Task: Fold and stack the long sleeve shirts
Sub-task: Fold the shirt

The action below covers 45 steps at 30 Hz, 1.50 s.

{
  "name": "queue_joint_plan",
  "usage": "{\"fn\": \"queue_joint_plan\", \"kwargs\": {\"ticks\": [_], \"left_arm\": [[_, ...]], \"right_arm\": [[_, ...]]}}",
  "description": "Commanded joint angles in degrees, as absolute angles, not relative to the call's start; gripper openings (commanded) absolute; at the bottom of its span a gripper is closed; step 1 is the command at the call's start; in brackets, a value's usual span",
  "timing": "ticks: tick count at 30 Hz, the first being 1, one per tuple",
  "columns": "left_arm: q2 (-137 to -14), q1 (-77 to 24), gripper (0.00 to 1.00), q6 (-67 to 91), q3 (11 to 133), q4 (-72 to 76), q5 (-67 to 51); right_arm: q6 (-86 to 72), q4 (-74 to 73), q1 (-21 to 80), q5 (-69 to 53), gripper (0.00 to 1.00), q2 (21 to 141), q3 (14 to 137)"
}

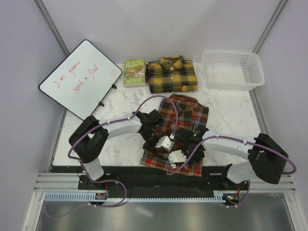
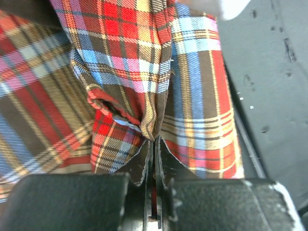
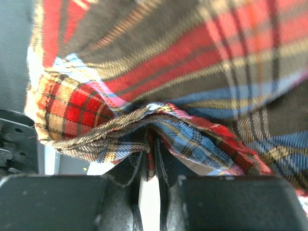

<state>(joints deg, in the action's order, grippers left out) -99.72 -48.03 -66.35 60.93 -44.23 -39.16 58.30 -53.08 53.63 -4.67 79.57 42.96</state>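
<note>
Seen from above, the middle of the red-brown shirt [image 1: 190, 113] is covered by the two arms [image 1: 120, 127], so the tips of the left gripper [image 2: 154, 144] and the right gripper [image 3: 150, 147] cannot be seen there. In the left wrist view the shirt runs off the top, left and bottom edges, and a pinched fold of it disappears inside the closed gripper. In the right wrist view the shirt is blurred towards the top and cut off at the top and right. Behind the shirt and to its left, the words on the green book [image 1: 134, 72] are too small to read.
</note>
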Motion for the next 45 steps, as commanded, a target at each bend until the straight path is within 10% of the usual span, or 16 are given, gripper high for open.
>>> {"fn": "queue_joint_plan", "kwargs": {"ticks": [1,19,22,30,37,38,45], "left_arm": [[-99.66,-48.78,0.04,-59.51,59.76,-49.22,-39.99],[-107.67,-36.83,0.08,-43.51,79.54,-52.29,-44.47],[-107.67,-36.04,0.23,-43.51,79.89,-52.29,-44.03],[-106.53,-32.35,0.49,-41.48,79.72,-50.89,-46.31],[-97.84,-31.46,0.68,-43.77,68.77,-42.2,-46.49],[-94.25,-31.38,0.99,-44.55,66.47,-38.01,-46.67],[-83.85,-34.71,1.0,-47.1,50.54,-22.17,-41.14]], "right_arm": [[61.25,-51.16,50.47,-2.2,0.16,80.33,44.21],[67.68,-48.07,27.69,-8.78,0.25,79.19,48.78],[66.62,-50.79,23.92,-13.08,0.57,79.54,50.62],[66.01,-60.64,12.06,-24.43,0.73,83.4,58.79],[61.53,-61.7,9.4,-28.92,0.73,88.94,62.58],[60.31,-61.53,9.23,-29.18,0.72,89.12,62.49],[61.52,-60.21,8.7,-30.23,0.68,89.12,58.63]]}}
